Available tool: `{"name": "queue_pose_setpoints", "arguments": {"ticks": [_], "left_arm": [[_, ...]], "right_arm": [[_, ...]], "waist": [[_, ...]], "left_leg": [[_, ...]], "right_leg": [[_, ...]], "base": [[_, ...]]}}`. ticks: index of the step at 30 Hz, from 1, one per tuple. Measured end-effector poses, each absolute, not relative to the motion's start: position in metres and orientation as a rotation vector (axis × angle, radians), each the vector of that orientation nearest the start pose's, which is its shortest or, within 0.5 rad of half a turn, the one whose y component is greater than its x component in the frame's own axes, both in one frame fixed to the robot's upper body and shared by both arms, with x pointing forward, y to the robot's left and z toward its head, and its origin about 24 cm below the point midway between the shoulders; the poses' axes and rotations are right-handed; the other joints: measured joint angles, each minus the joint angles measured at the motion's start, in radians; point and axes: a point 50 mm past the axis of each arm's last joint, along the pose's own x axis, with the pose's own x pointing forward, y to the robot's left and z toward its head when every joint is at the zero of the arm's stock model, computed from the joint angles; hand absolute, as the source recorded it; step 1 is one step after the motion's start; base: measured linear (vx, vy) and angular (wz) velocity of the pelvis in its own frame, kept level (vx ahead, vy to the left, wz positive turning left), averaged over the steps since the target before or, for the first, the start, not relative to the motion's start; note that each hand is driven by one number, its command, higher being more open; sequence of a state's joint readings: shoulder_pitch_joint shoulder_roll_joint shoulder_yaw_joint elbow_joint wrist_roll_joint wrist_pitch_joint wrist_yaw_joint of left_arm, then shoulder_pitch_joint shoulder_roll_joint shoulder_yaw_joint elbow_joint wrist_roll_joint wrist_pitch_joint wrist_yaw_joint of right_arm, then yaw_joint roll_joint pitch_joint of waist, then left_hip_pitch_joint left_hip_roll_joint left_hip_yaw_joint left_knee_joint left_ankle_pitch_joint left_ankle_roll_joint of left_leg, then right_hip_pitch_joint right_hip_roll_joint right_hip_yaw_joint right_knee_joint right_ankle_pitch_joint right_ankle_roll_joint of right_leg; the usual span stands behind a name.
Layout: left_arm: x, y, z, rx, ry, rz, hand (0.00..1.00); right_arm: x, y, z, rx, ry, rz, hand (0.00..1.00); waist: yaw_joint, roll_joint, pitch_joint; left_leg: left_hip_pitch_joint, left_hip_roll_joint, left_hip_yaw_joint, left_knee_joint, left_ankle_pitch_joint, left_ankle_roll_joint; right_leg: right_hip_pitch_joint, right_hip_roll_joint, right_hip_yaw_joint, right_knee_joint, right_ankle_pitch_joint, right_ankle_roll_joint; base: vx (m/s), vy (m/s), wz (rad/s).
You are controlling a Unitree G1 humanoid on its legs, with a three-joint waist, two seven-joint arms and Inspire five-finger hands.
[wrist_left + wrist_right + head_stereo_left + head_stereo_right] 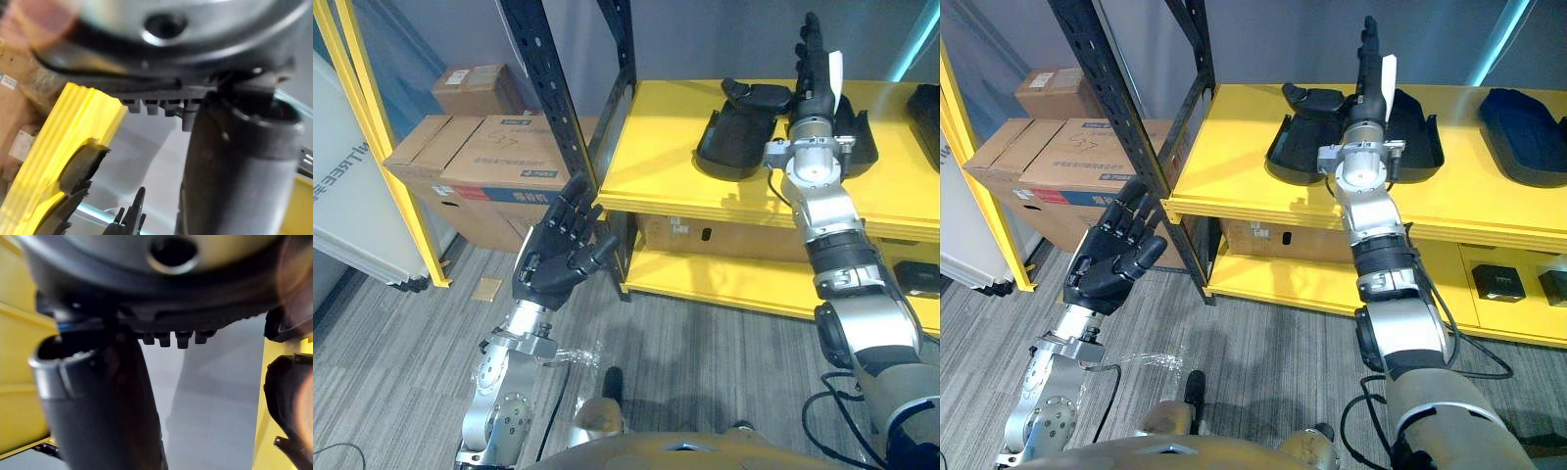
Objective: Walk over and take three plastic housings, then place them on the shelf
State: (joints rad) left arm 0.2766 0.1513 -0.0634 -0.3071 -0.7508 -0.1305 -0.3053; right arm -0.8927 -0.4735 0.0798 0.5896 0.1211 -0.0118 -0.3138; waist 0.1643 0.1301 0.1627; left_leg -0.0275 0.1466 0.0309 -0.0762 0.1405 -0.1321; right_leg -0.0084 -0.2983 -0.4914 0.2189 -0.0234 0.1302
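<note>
Housings [1302,132] lie on the top tier of the yellow shelf [1234,166]. They are black moulded shells that I judge light, stiff and a little slick, best pinched across a raised side wall. My right hand [1368,59] stands between two of them with its fingers straight and holding nothing, and my left hand [1116,259] hangs spread and empty, low beside the shelf. My right wrist covers part of the middle housing [1417,122] and the rightmost housing [1528,132] runs off the edge, so I can't read their full rims.

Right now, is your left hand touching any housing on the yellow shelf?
Apart. In the left eye view the left hand is open off the shelf's left end, with bare yellow surface between it and the nearest housing.
</note>
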Motion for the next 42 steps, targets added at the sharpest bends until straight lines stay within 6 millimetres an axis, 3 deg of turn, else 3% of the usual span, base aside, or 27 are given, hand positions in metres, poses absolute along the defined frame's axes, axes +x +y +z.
{"name": "queue_pose_setpoints", "arguments": {"ticks": [8,16,21,28,32,42], "left_arm": [[0.196,0.15,0.076,-0.644,-0.25,-0.334,1.0],[0.205,0.139,0.086,-0.652,-0.28,-0.354,1.0],[0.207,0.136,0.086,-0.649,-0.283,-0.364,1.0],[0.207,0.133,0.086,-0.655,-0.271,-0.368,1.0],[0.207,0.13,0.085,-0.661,-0.262,-0.37,1.0],[0.209,0.132,0.075,-0.66,-0.224,-0.327,1.0]], "right_arm": [[0.391,-0.227,0.258,-0.418,-0.435,-0.402,1.0],[0.4,-0.231,0.271,-0.413,-0.391,-0.401,1.0],[0.403,-0.233,0.289,-0.422,-0.398,-0.394,1.0],[0.408,-0.229,0.281,-0.489,-0.353,-0.344,1.0],[0.409,-0.224,0.293,-0.495,-0.37,-0.337,1.0],[0.413,-0.217,0.286,-0.548,-0.318,-0.233,1.0]], "waist": [[-0.003,0.003,0.065],[0.005,0.003,0.125],[0.017,0.009,0.168],[0.025,0.009,0.19],[0.023,0.023,0.218],[0.024,0.024,0.218]], "left_leg": [[-0.038,0.003,0.006,0.004,0.004,0.005],[-0.07,0.006,0.027,0.008,0.024,0.003],[-0.088,0.009,0.043,0.024,0.024,0.002],[-0.092,0.013,0.046,0.043,0.022,0.0],[-0.093,0.02,0.046,0.046,0.01,-0.002],[-0.106,0.031,0.051,0.053,0.008,-0.004]], "right_leg": [[-0.062,-0.009,0.012,0.048,-0.019,-0.011],[-0.106,-0.006,0.039,0.049,-0.01,-0.004],[-0.119,-0.001,0.049,0.041,-0.01,-0.004],[-0.114,0.005,0.057,0.038,-0.011,-0.007],[-0.113,0.011,0.056,0.04,-0.012,-0.008],[-0.13,0.019,0.06,0.05,-0.016,-0.013]], "base": [[-0.06,-0.02,-0.01],[0.01,-0.007,-0.06],[0.02,-0.011,-0.06],[0.01,-0.018,0.0],[-0.07,-0.024,0.01],[-0.03,-0.018,-0.01]]}}
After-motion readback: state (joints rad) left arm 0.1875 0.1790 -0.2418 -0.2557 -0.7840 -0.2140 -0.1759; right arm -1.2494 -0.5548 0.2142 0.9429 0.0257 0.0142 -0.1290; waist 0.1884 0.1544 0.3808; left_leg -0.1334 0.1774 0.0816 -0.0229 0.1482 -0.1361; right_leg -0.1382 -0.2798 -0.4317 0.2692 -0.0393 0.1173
